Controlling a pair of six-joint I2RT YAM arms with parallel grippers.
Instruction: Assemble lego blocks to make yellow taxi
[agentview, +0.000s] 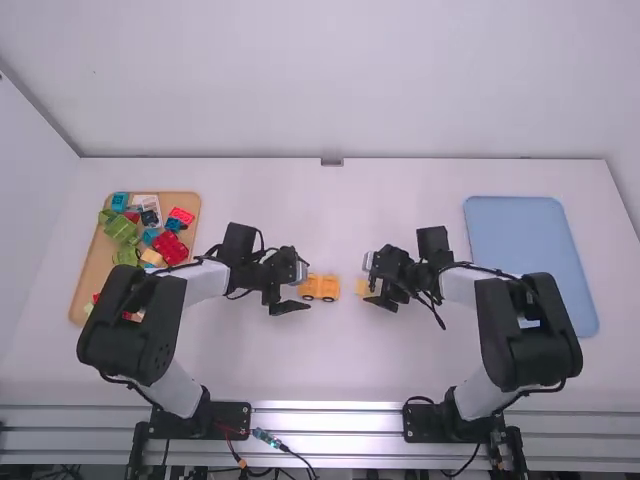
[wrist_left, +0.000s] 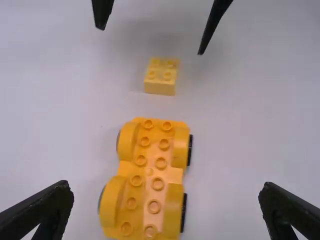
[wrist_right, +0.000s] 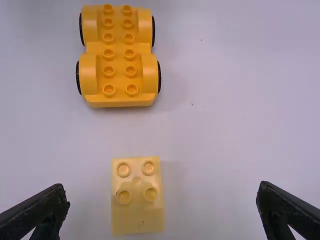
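Both arms (agentview: 130, 325) have white links (agentview: 207, 282), chunky black joints (agentview: 530, 330), thin black cables (agentview: 485, 269).

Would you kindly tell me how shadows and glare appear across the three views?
High view: bright glare on the metal rail near the bottom edge; left wrist view: faint, soft shading around the small yellow brick; right wrist view: soft shadows beside the yellow wheeled base and the brick.

Smooth plastic on a matt worktop (agentview: 340, 220)!
And look, the wheeled base (wrist_right: 90, 75) has a soft plastic sheen, the small block (wrist_right: 137, 217) looks smooth, plastic too, while the front rail (agentview: 325, 418) shines like ridged metal!
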